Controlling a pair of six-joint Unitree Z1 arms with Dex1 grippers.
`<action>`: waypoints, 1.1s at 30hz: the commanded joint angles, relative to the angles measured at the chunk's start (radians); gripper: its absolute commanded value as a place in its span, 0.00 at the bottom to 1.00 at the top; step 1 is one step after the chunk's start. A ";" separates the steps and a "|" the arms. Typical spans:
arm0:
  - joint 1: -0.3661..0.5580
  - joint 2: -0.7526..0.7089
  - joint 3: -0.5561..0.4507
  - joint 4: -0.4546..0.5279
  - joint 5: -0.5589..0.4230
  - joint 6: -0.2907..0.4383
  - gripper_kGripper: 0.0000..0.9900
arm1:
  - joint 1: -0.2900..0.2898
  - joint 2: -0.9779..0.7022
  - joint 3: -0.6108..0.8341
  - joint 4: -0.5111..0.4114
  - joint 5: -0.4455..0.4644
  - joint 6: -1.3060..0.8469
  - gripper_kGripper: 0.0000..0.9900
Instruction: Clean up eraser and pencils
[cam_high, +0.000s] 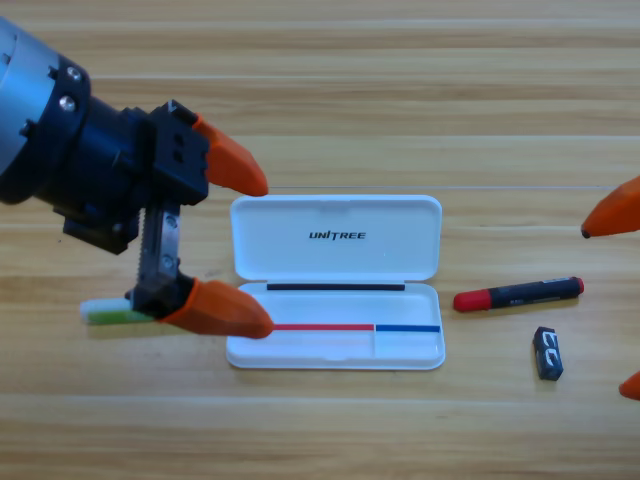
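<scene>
A black pencil (518, 294) with a red cap end lies on the table just right of the open white case (335, 350). The eraser (547, 353), a small black block with white marks, sits a little below the pencil's right end. My left gripper (256, 250) hovers large at the case's left edge, open, with nothing between its orange jaws. A pale green stick (108, 311) lies left of the case, partly hidden under the lower jaw. My right gripper (606, 308) waits at the right edge, cut off, its two orange tips wide apart, beside pencil and eraser.
The case's lid (337, 237) lies flat behind its tray, printed UNITREE. The tray holds no loose items. Bare wooden table surrounds the case in front and behind.
</scene>
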 joint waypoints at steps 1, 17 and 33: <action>-0.020 0.001 0.004 0.017 0.002 0.006 1.00 | 0.023 0.022 0.037 -0.019 -0.016 0.005 0.99; -0.018 -0.022 0.005 0.060 0.053 0.074 1.00 | 0.006 -0.055 0.090 -0.091 -0.182 0.198 1.00; 0.496 0.130 -0.134 0.270 0.123 0.549 1.00 | -0.126 0.321 -0.106 0.208 -0.466 0.695 0.99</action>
